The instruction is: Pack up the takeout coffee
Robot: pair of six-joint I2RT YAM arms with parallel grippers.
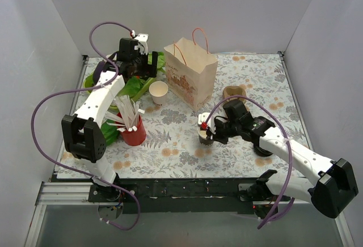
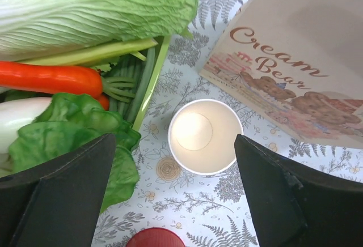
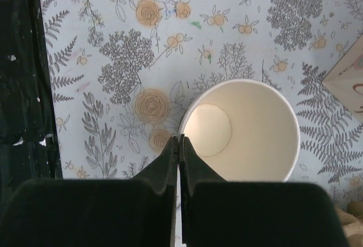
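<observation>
Noted left gripper released, fingers spread wide, high above and back from a lidless white cup standing between the vegetables and the paper bag. Noted right gripper clenched, tips at the near rim of a second open cup; could not tell whether the rim was pinched. Found no lidded coffee cup in any view; possibly hidden under the right arm. Judged risks: packing an empty cup by mistake; tipping the light cup by dragging its rim.
</observation>
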